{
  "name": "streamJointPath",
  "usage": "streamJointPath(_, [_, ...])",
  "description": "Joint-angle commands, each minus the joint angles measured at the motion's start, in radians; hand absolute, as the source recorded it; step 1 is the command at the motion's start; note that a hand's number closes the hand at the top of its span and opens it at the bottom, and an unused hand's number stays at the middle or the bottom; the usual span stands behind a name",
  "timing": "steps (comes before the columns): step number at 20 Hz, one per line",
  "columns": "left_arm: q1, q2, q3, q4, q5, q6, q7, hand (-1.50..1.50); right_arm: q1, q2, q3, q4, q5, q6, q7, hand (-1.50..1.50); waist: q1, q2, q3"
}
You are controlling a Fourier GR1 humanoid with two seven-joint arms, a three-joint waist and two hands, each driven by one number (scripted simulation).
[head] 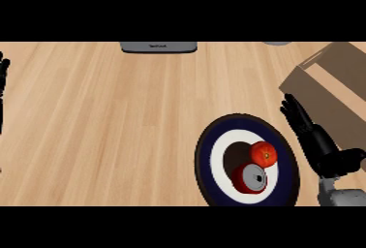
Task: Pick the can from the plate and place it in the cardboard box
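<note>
Head view, single moment.

- Light wooden table (107, 126) fills the view.
- Round plate with a dark blue rim, white ring and dark centre (206, 157) lies right of middle, near the lower edge.
- Red cylindrical can with a grey metal top (250, 178) stands on the plate, in the lower part of its dark centre, grey end facing up toward the view. It has not been picked up and nothing touches it from above.
- Round red fruit with a small stem spot (264, 154) also sits on the plate, just above and to the right of the can. The two look to be touching, or very nearly so; I cannot tell which.
- Brown cardboard box (325, 80) sits at the upper right, partly cut by the right edge, its flap side toward the plate. It is apart from the plate.
- Right hand (314, 138), black, on a grey forearm coming in from the lower right corner. The fingers are straight and spread slightly, pointing up and left, holding nothing. It lies just right of the plate's rim, between the plate and the box, with its fingertips (289, 102) near the box's lower left wall.
- Left hand (4, 72) shows only as a sliver at the left edge, fingers straight and up, at rest, well apart from everything else.
- Flat grey rectangular item (159, 46) lies at the top edge, middle. A pale grey round item (277, 42) is barely visible at the top, right of it; I cannot identify either.
</note>
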Motion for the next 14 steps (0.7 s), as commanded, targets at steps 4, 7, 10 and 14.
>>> streamJointPath(4, [0.054,-0.005,-0.130,-0.021,-0.048,-0.093,0.011,0.00,-0.005,-0.054,-0.142,-0.290,0.102,-0.254,0.100,-1.50,-0.086,-0.041,-0.018])
streamJointPath(7, [0.077,-0.001,-0.176,0.003,-0.038,-0.152,0.031,0.00,0.079,-0.266,-0.190,-0.281,0.292,-0.253,0.190,-1.50,-0.166,-0.037,-0.032])
streamJointPath(10, [0.075,-0.030,-0.215,-0.025,-0.028,-0.179,0.037,0.00,0.188,-0.222,-0.229,-0.528,0.292,-0.336,0.303,-1.50,-0.133,-0.043,-0.019])
streamJointPath(14, [0.059,-0.028,-0.232,-0.032,-0.045,-0.205,0.029,0.00,0.391,-0.241,-0.153,-0.754,0.486,-0.331,0.303,-1.50,-0.081,-0.029,-0.014])
